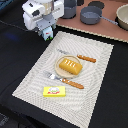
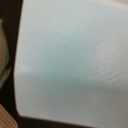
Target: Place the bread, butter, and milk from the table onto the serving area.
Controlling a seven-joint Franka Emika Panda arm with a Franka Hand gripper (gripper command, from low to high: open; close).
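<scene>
The bread (image 1: 69,65) lies on the round tan plate (image 1: 58,70) in the middle of the serving area (image 1: 95,95). The butter (image 1: 55,91) lies flat on the placemat near its front corner. My gripper (image 1: 46,30) is at the placemat's far left corner and is open at the milk (image 1: 48,35), whose white and green bottom shows below the fingers. In the wrist view the milk (image 2: 70,60) fills nearly the whole frame as a pale surface, and the fingers are hidden. The black table (image 1: 20,65) surrounds the placemat.
A fork (image 1: 57,77) and a knife (image 1: 84,58) with orange-brown handles flank the plate. A brown wooden board (image 1: 107,27) with a grey pan (image 1: 91,15) and other pots lies behind the placemat. A bowl (image 1: 123,17) sits at the exterior view's right edge.
</scene>
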